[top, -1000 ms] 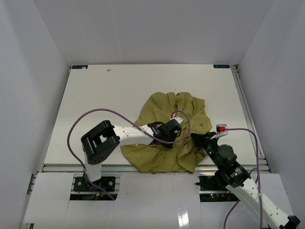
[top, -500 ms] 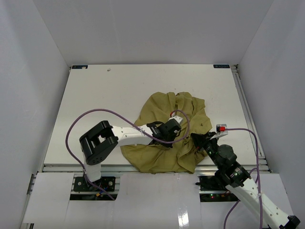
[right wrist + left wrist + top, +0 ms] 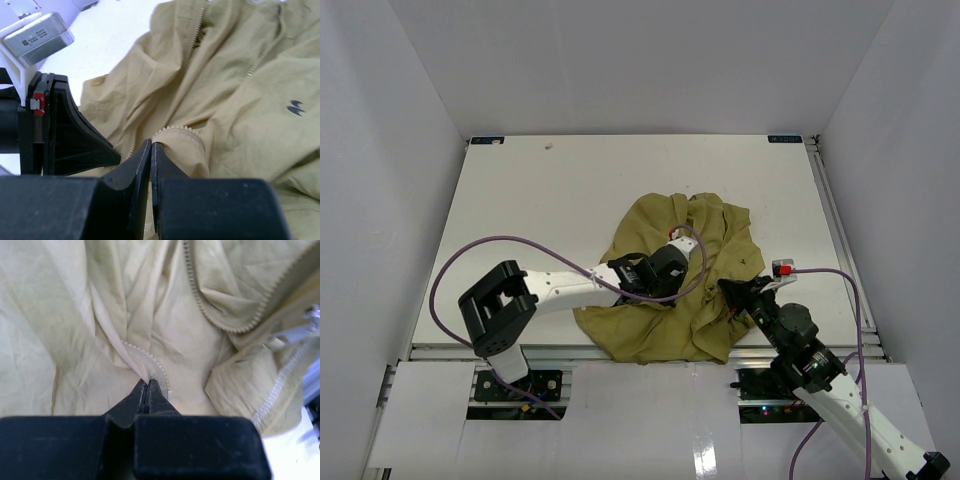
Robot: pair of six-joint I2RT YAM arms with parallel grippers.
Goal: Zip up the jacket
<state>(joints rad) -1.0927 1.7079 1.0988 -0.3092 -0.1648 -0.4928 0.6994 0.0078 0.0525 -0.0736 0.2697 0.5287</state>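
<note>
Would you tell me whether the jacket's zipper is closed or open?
Open: on the jacket, zipper teeth lie in separate, unjoined rows in the left wrist view.

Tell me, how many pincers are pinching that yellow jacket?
2. The left pincer is shut on a zipper edge near the middle of the jacket. The right pincer is shut on a zipper fold at its right side. None seems hidden.

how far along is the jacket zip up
Done: grips only. The left pincer is shut on a toothed edge of the jacket; the right pincer pinches another toothed fold. In hand: probably bringing the halves together. To do: the zipper teeth lie apart, nothing zipped.
</note>
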